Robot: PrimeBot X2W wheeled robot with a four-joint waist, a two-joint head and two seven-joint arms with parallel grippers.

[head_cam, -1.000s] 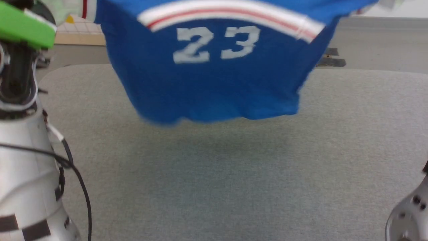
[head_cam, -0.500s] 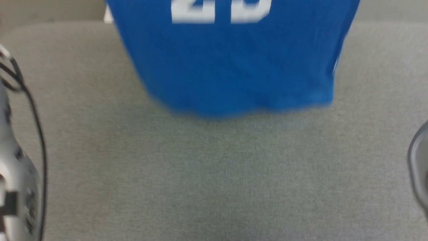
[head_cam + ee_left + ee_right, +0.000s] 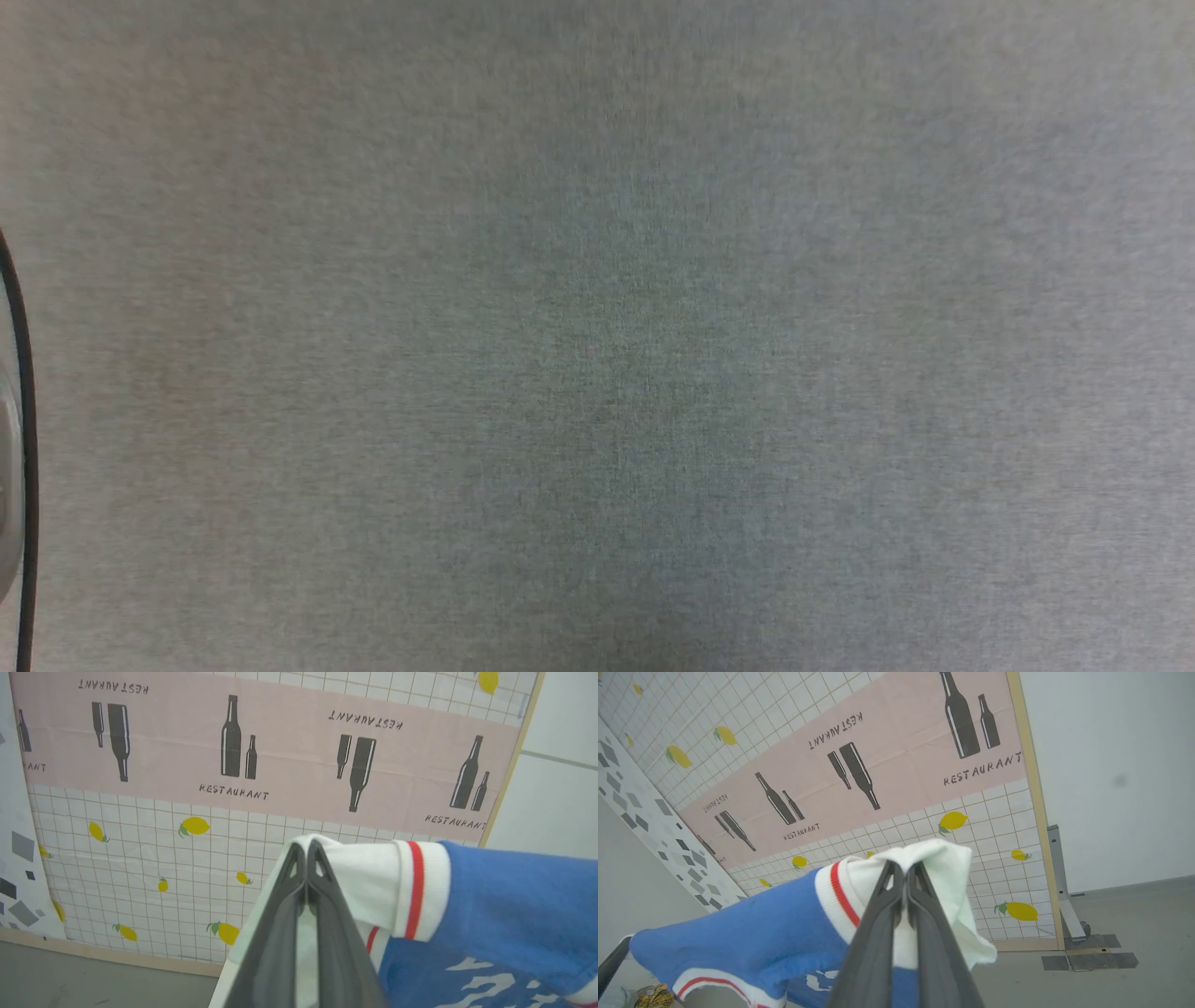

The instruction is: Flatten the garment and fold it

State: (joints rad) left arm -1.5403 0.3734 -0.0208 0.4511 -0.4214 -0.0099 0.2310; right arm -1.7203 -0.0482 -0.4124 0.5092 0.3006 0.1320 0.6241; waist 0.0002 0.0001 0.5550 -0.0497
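Garment [image 3: 504, 905] sleeves inside left end effector [image 3: 306, 849] and right end effector [image 3: 905, 868].

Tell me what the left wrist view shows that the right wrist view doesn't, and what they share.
Left wrist view: the left gripper, shut on one white sleeve of the garment.
Right wrist view: the right gripper, shut on the opposite white sleeve, plus a grey metal stand and dark tape patches on the floor.
Both: the blue garment held up in the air, its red-striped trim, and the restaurant backdrop with bottles and lemons.
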